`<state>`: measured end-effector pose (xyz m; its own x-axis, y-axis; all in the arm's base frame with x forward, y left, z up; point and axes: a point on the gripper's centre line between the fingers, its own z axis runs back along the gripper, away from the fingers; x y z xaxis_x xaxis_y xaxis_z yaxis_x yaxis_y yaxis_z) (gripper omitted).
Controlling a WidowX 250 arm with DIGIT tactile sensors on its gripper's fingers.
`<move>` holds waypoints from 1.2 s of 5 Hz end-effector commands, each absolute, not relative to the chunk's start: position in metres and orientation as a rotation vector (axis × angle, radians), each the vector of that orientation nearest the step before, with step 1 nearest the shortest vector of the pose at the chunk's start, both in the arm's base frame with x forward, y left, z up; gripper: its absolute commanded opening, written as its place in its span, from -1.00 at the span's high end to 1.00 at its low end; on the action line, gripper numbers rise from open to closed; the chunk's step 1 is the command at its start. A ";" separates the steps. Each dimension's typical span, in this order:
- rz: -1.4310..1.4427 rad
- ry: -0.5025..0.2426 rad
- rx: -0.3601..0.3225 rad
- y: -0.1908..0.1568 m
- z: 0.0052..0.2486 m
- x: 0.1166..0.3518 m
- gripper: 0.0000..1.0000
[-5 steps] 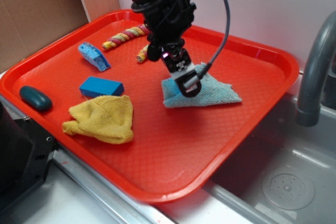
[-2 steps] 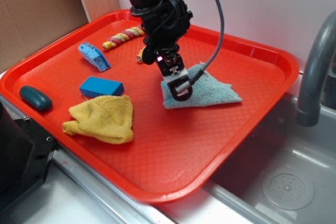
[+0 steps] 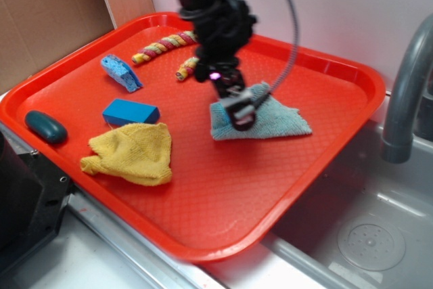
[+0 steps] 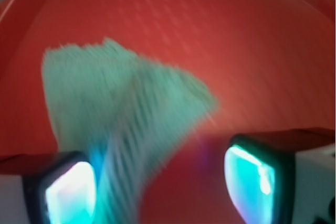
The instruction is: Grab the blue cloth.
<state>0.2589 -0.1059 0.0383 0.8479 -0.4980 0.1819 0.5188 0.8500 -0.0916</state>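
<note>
Gripper [image 3: 238,109] spread wide over the blue cloth [image 3: 270,121], holding nothing.
Wrist view showed its fingers [image 4: 65,190] parted, one at the cloth's [image 4: 121,108] edge, the other over bare red tray [image 3: 223,194]. That cloth lay on the tray, right of the yellow cloth [image 3: 132,153] and blue sponge [image 3: 130,112].

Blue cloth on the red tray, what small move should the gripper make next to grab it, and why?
Probably lower a little further, then close. The wrist view shows the gripper open, with the blue cloth lying between the fingers, nearer the one at the view's left. In the exterior view the gripper sits over the cloth's left part on the red tray; blur hides whether it touches yet.
</note>
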 end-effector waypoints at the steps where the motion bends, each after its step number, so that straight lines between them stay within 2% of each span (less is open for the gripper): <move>1: -0.642 -0.108 -0.123 -0.144 0.049 0.281 -1.00; 2: -0.626 -0.055 -0.087 -0.145 0.044 0.282 0.24; 3: -0.597 -0.039 -0.066 -0.143 0.046 0.279 1.00; 4: -0.545 -0.033 -0.049 -0.139 0.047 0.273 1.00; 6: -0.224 -0.072 0.010 -0.076 0.094 0.236 1.00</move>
<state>0.2345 -0.0634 0.0805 0.9749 -0.2211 0.0245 0.2206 0.9751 0.0222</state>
